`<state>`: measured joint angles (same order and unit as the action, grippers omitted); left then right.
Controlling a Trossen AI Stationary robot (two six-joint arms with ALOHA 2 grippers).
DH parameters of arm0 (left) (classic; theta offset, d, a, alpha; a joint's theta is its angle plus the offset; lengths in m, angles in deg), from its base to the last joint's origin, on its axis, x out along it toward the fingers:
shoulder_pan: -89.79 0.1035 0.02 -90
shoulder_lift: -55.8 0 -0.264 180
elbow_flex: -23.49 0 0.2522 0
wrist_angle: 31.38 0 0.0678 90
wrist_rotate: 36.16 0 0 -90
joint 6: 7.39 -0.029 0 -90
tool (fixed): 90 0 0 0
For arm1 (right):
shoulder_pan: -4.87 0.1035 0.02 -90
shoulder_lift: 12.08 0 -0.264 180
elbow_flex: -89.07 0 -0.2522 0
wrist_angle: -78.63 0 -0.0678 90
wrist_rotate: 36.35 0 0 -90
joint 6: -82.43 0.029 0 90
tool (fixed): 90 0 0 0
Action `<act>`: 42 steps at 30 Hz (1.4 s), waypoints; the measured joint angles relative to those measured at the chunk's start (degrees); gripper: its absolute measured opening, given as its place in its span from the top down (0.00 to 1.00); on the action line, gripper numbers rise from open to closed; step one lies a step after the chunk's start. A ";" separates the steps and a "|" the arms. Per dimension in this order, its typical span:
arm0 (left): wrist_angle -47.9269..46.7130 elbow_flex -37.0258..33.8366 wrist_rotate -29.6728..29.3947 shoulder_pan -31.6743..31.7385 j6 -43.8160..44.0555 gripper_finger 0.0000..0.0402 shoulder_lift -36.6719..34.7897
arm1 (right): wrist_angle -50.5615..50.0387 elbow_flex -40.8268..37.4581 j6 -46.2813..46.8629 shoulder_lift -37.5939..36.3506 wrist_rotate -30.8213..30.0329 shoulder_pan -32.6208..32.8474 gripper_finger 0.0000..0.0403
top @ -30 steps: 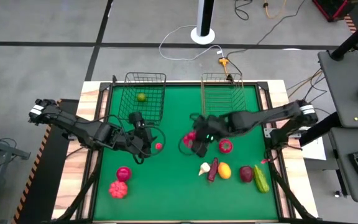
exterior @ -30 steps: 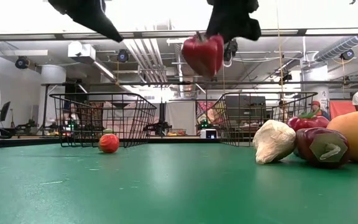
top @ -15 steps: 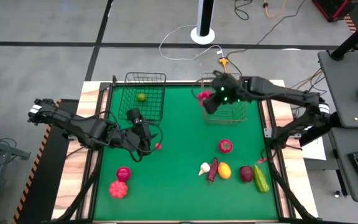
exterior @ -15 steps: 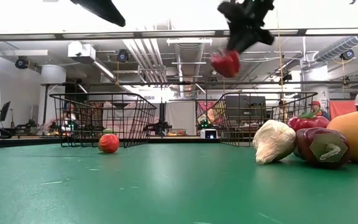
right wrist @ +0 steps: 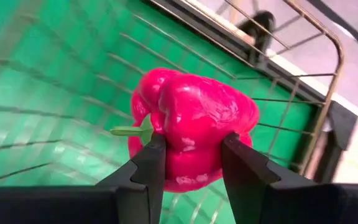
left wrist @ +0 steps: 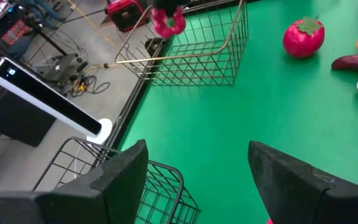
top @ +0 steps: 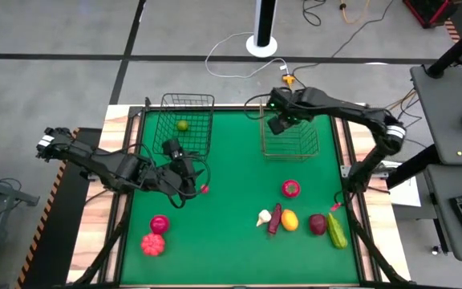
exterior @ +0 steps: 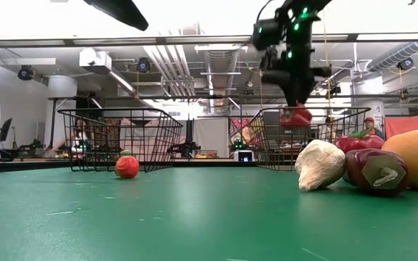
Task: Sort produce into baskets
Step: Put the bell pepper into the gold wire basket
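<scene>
Magenta pepper half hidden by right pincer, copper basket below

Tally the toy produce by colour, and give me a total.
Green: 2, lime, cucumber
Red or pink: 6, pepper in the right gripper, tomato, small ball, dark red fruit, pink fruit, red fruit
White: 1, garlic
Purple: 1, eggplant
Yellow: 1, yellow fruit
Total: 11
</scene>
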<state>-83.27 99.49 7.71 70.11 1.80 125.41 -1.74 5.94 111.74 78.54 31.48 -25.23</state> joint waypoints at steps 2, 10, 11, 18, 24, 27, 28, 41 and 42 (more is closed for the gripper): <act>-0.33 -0.01 -0.02 0.00 0.55 0.36 -0.02 | -0.78 0.00 -0.70 2.09 -0.87 -0.89 0.70; -3.78 -0.07 -0.04 0.00 4.21 0.36 0.00 | -0.98 0.00 -2.27 6.24 -2.39 -1.63 0.68; -3.81 -0.07 -0.04 0.00 4.22 0.36 0.00 | -0.86 0.00 -2.40 6.47 -2.45 -1.68 0.68; -3.93 -0.09 0.05 0.00 4.79 0.36 0.00 | -0.37 0.00 -3.41 6.85 -2.50 -1.71 0.67; -4.14 -0.11 3.05 0.01 5.65 0.36 0.07 | -0.34 0.00 -3.92 6.68 -2.50 -1.71 0.67; -4.47 -0.11 3.67 0.00 6.65 0.36 0.07 | -0.30 0.00 -4.05 6.68 -2.50 -1.71 0.67; -4.63 -0.13 3.65 0.00 6.96 0.36 0.07 | -0.24 0.00 -4.07 6.68 -2.50 -1.71 0.67; -5.49 -0.13 4.90 0.00 9.11 0.36 0.07 | 0.05 0.00 -4.58 6.68 -3.32 -1.71 0.56; -5.52 -0.13 4.90 0.00 9.24 0.36 0.07 | 0.05 0.00 -4.59 6.68 -3.50 -1.71 0.54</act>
<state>-88.79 99.36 12.60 70.11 11.04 125.47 -1.69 5.94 107.15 85.22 27.98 -26.94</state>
